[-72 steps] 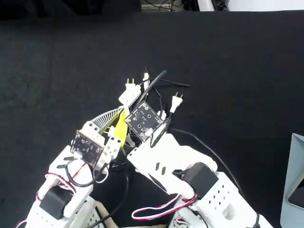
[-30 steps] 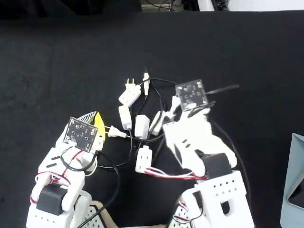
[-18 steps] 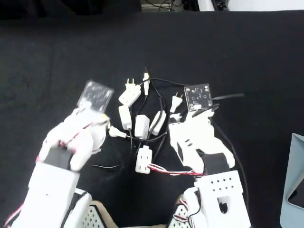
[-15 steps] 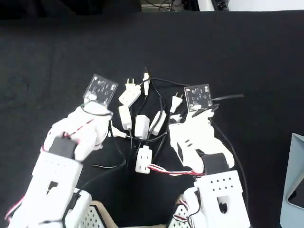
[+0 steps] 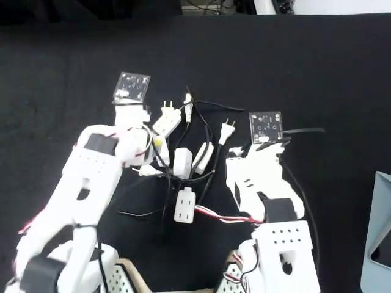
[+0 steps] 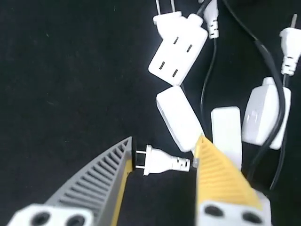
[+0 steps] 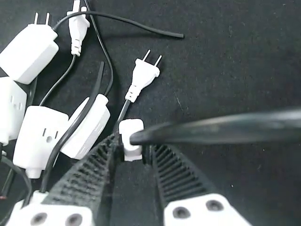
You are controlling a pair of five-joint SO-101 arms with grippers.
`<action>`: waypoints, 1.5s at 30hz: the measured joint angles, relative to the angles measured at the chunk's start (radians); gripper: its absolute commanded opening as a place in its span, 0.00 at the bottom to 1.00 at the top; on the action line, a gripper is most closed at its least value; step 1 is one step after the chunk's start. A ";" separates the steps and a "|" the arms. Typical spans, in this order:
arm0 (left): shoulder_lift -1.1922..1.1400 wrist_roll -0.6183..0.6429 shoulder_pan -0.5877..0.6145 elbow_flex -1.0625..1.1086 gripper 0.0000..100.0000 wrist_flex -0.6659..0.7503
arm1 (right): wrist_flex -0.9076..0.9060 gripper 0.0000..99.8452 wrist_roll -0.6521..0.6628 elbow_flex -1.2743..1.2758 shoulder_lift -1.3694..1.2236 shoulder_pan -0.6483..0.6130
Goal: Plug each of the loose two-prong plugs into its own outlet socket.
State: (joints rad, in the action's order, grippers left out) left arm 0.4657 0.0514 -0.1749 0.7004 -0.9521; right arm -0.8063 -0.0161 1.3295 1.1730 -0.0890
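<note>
plug lay between the spread left claw

the left gripper (image 6: 164, 141) was spread wide around a small white two-prong plug (image 6: 162, 162) lying flat near a white multi-slot outlet block (image 6: 178, 59). the right gripper (image 7: 134, 146) sat narrowly parted around a small white cable block (image 7: 130, 136).

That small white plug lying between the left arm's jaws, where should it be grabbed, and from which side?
Grip the white plug by its moulded body behind the prongs, from above. It lies flat, prongs toward the grey jaw, ribbed cord end toward the yellow, so the open left gripper should probably turn to pinch its long sides.
</note>
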 measured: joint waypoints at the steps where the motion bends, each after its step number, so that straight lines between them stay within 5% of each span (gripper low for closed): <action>1: -0.035 0.009 0.000 -0.020 0.22 0.000 | 0.000 0.01 0.000 0.000 0.000 0.000; 20: -0.416 0.094 -0.107 -0.184 0.21 0.002 | 0.000 0.01 0.000 0.000 0.000 0.000; 26: -0.437 0.094 -0.107 -0.187 0.02 0.002 | 0.000 0.01 0.000 0.000 0.000 0.000; 32: -0.437 0.089 -0.107 -0.210 0.03 0.002 | 0.000 0.01 0.000 0.000 0.000 0.000; 45: -0.382 -0.473 0.072 -0.210 0.03 -0.025 | 0.000 0.01 0.000 0.000 0.000 0.000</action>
State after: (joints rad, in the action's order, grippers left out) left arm 0.0836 -0.4212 -0.1028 0.4902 -0.9766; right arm -0.8063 -0.0161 1.3295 1.1730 -0.0890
